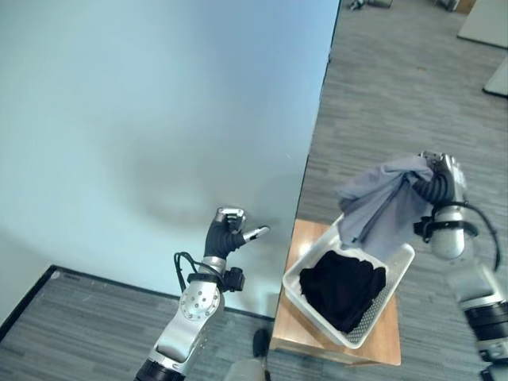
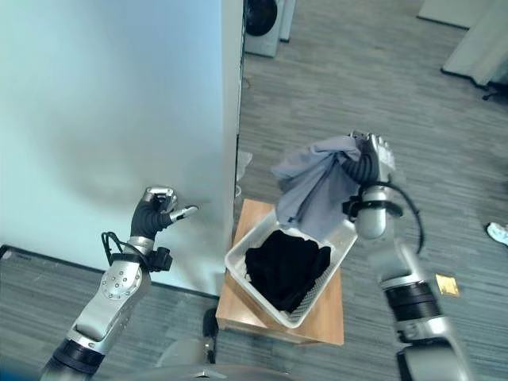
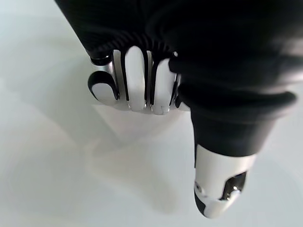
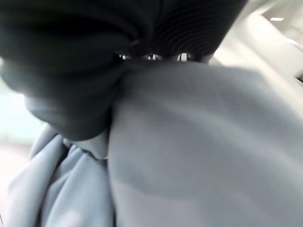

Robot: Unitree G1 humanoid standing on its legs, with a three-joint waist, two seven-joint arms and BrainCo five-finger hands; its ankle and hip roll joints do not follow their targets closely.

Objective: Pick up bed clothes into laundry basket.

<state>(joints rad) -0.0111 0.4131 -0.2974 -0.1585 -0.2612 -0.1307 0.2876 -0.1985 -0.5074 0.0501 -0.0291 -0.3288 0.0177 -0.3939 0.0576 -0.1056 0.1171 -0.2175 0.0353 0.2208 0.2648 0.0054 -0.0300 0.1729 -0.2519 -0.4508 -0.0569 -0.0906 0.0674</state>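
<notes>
- Two robot hands are in view, one on each side of the scene.
- One grey garment (image 1: 381, 198) hangs from the right hand (image 1: 441, 176), held up in the air above the far edge of the basket; its lower end drapes down to the basket's rim.
- The right hand's fingers are curled round a bunch of the grey cloth, gripping it.
- One white laundry basket (image 1: 295, 290) with perforated sides sits on one low wooden table (image 1: 287, 325), to the right of the wall.
- One black piece of clothing (image 1: 343, 287) lies heaped inside the basket.
- One smooth pale blue wall fills the left side of the scene.
- The left hand (image 1: 228, 228) hovers in front of the wall, near its right end, fingers curled into the palm and thumb sticking out, holding nothing.
- The right eye view shows the dark round door of a white washing machine past the wall, and part of one shoe (image 2: 498, 232) at the right edge.
- The left wrist view shows the curled fingers (image 3: 135, 85) in front of the pale wall.
- The right wrist view shows the grey cloth pressed up against the hand's dark cover, with just the fingers' silver edges peeping above it.
</notes>
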